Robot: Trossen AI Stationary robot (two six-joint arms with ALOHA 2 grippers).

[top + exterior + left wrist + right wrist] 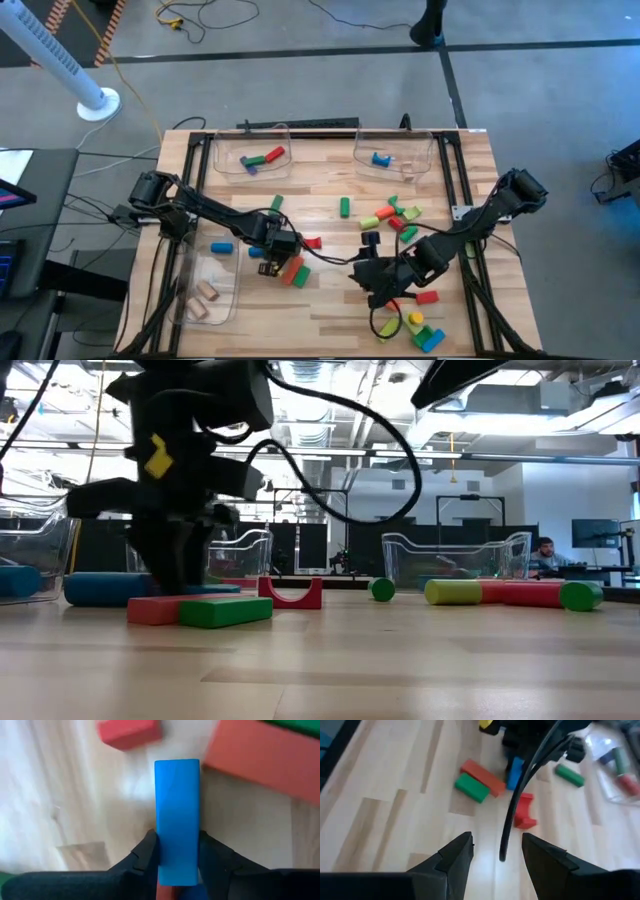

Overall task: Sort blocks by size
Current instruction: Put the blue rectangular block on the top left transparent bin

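A blue bar block [176, 815] lies on the wooden table between the fingers of my left gripper [272, 250], which points down and is shut on it. Beside it lie a red bar [482, 776] and a green bar [471, 787] side by side, with a red arch [524, 810] close by. The low view shows the same red bar [155, 610], green bar [225, 610] and arch [290, 593]. My right gripper [497, 852] hangs open above bare table right of centre [385, 288], holding nothing. My left gripper pinches the blue bar's two long sides [165, 852] between its two fingers, nearer one end than the middle. The fingers [147, 852] come from above, pointing down, and lie across the bar. As far as the wrist view shows, the bar lies flat on the table.
Clear bins stand at the far left [250, 155], far right [393, 155] and near left [205, 295], each holding a few blocks. A blue cylinder [221, 247] lies left of my left gripper. More blocks lie right of centre [395, 215] and at the near right [425, 335].
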